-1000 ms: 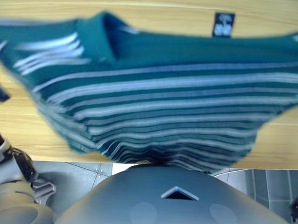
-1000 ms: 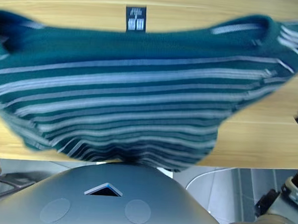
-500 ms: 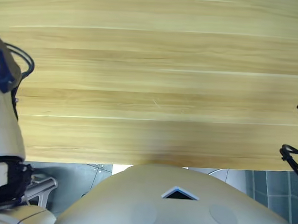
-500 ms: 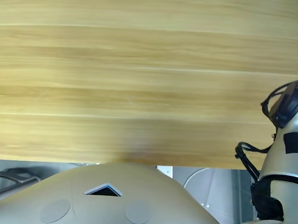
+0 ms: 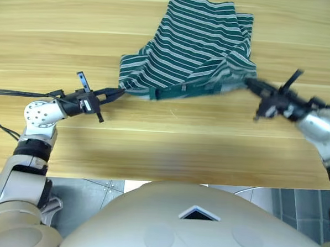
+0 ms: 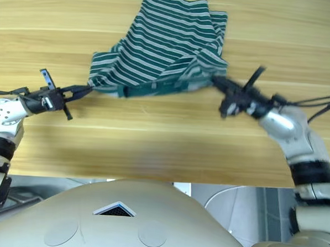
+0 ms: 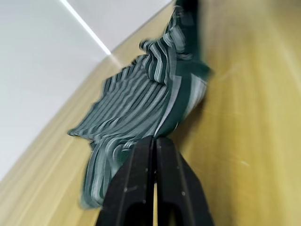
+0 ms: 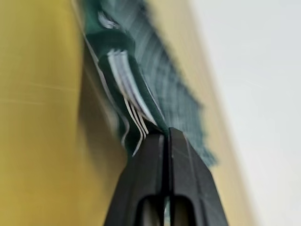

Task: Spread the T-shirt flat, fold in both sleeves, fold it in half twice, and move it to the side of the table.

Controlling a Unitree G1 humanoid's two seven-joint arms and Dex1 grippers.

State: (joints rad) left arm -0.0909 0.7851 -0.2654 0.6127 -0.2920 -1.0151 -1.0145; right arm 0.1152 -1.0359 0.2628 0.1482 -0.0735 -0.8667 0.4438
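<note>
A green T-shirt with white stripes lies bunched on the wooden table, reaching from the middle to the far edge. My left gripper is shut on the shirt's near left corner; in the left wrist view its fingers pinch the cloth. My right gripper is shut on the shirt's near right corner, and its wrist view has the fingers closed on the striped fabric. The collar edge is stretched between the two grippers.
Bare wood fills the near half of the table and both sides of the shirt. The table's near edge runs just in front of my arms, with grey floor tiles below.
One second ago the shirt hung close before the camera, then the table lay bare. Now the shirt lies on the table, with both arms stretched out holding its near corners.
</note>
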